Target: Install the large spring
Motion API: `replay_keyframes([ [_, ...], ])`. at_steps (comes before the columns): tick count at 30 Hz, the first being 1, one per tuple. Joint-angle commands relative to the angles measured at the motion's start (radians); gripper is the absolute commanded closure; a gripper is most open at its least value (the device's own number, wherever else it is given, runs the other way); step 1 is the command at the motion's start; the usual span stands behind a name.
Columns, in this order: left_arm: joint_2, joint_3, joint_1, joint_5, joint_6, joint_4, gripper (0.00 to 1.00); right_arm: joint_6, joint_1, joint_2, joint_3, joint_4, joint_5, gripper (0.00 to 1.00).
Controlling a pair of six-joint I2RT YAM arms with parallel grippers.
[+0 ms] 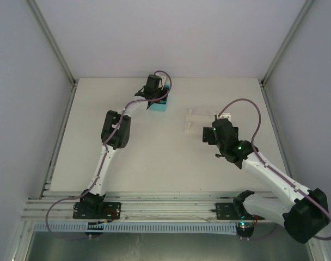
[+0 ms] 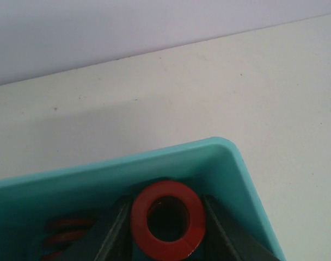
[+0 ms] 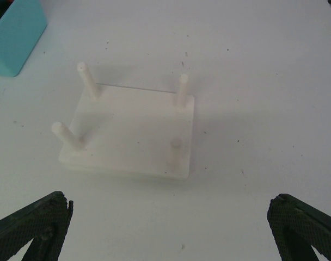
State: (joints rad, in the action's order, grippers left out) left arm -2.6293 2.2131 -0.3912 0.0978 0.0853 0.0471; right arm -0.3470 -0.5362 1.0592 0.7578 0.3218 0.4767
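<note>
My left gripper (image 2: 167,231) reaches down into a teal bin (image 2: 154,159) at the back of the table. Its dark fingers (image 2: 114,236) are shut on a thick red ring (image 2: 166,218), which looks like the large spring seen end-on. A second red coil (image 2: 67,231) lies in the bin to the left. In the top view the left gripper (image 1: 154,99) covers most of the bin (image 1: 162,106). A white base plate (image 3: 133,136) with four upright posts sits on the table. My right gripper (image 3: 171,228) is open and empty just in front of it.
The plate (image 1: 200,120) stands right of centre, with the right gripper (image 1: 209,134) at its near right side. The teal bin's corner (image 3: 16,38) shows at the right wrist view's upper left. White walls and metal frame rails border the table.
</note>
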Motion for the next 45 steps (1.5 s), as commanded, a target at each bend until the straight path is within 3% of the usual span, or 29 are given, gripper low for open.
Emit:
replay_keyframes([
  [1,-0.006,0.029,0.004,-0.027,0.005,0.026,0.66,-0.008,-0.004,0.009,-0.005,-0.01,0.03,0.01],
  [9,0.069,-0.056,0.003,-0.001,0.001,0.005,0.84,-0.009,-0.004,0.008,-0.005,-0.009,0.036,0.01],
  [28,0.427,-0.36,0.004,0.045,0.043,-0.11,0.93,-0.03,-0.004,0.05,-0.004,-0.063,-0.086,0.01],
  [35,0.659,-0.648,0.0,0.171,0.156,-0.273,0.99,-0.014,-0.004,0.055,-0.011,-0.147,-0.268,0.01],
  [40,0.839,-0.893,-0.02,0.206,0.243,-0.451,1.0,-0.315,0.027,0.075,0.065,-0.089,-0.366,0.04],
  [42,0.894,-0.963,-0.038,0.196,0.24,-0.488,1.0,-0.403,0.039,0.089,0.056,-0.19,-0.483,0.09],
  [45,0.972,-1.038,-0.052,0.199,0.255,-0.524,1.0,-0.352,0.033,0.138,0.062,-0.371,-0.618,0.11],
])
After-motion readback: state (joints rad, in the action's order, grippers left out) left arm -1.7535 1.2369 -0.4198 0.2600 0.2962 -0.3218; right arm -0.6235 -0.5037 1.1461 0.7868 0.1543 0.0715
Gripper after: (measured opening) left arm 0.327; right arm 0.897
